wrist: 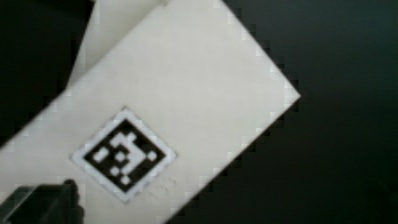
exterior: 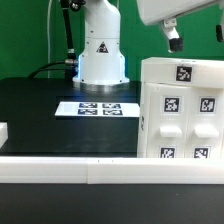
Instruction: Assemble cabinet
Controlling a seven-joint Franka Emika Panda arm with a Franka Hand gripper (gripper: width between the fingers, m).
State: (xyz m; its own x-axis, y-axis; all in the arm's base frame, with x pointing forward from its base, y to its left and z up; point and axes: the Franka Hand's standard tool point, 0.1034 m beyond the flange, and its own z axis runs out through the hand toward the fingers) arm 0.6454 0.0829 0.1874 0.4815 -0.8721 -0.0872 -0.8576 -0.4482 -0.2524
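Note:
The cabinet (exterior: 180, 110) is a large white box with black-and-white tags on its top and on the small panels of its face. It stands on the black table at the exterior view's right. My gripper (exterior: 195, 38) hangs just above its top, apart from it, open with nothing between the jaws. One dark fingertip (exterior: 172, 40) points down over the cabinet's top edge. The wrist view looks down on the cabinet's white top (wrist: 196, 90) and one square tag (wrist: 125, 152), with one dark fingertip (wrist: 43, 203) at the frame's edge.
The marker board (exterior: 97, 107) lies flat on the black table (exterior: 40, 110) in front of the arm's white base (exterior: 100, 50). A white rail (exterior: 90, 165) runs along the near edge. A small white piece (exterior: 3, 130) shows at the exterior view's left edge.

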